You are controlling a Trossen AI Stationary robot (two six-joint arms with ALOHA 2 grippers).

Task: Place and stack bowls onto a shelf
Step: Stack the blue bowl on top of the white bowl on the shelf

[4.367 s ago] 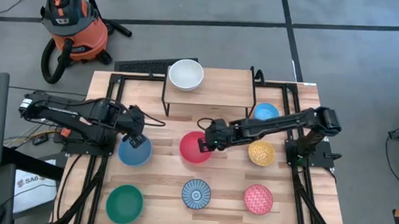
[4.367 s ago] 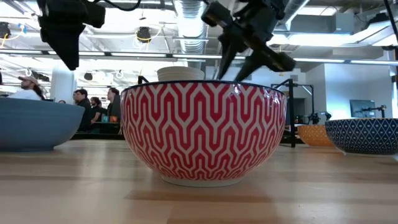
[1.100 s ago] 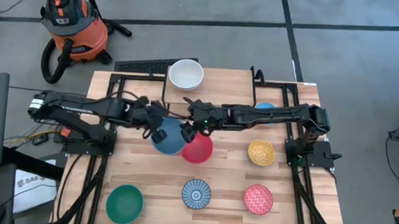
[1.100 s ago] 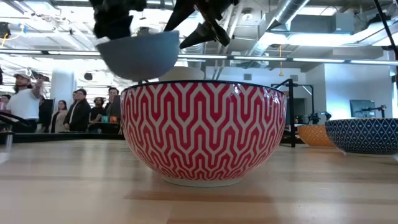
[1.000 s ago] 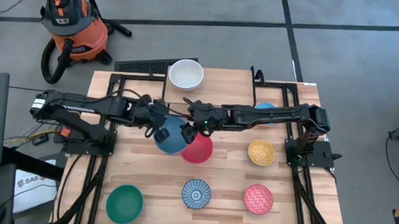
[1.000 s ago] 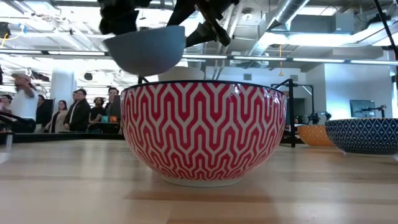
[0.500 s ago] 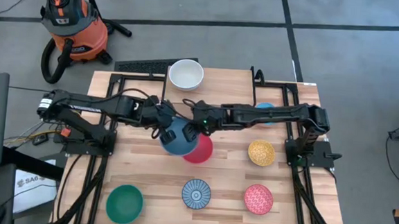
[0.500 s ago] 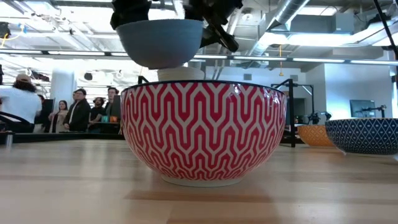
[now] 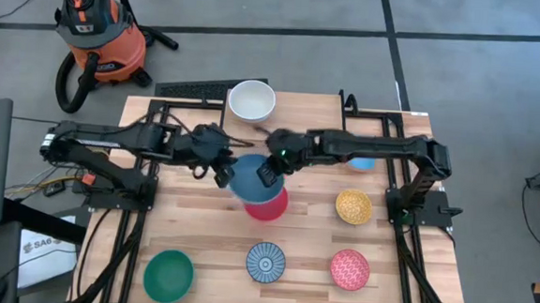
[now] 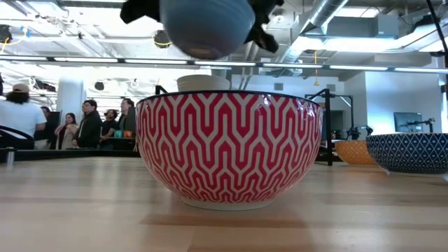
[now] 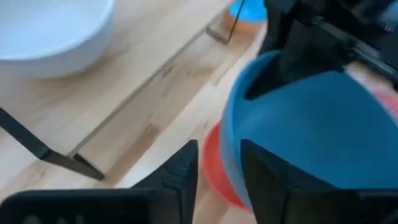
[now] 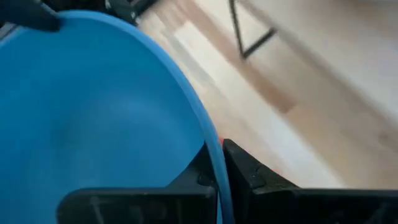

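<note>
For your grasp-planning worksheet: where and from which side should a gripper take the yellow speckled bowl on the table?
Grip the yellow speckled bowl by its thin rim, coming straight down from above, one finger inside and one outside. It sits upright and open, its round wall too wide to span; probably the side nearest the right gripper.

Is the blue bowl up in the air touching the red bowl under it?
Apart. In the low view, the blue bowl hangs high above the table, and the red bowl sits down on the wood. The right gripper pinches the blue bowl's rim.

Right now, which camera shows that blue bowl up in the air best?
The high view: the blue bowl hangs over the red bowl, a gripper on each side. The low view shows its underside; wrist views show only rim and inside.
</note>
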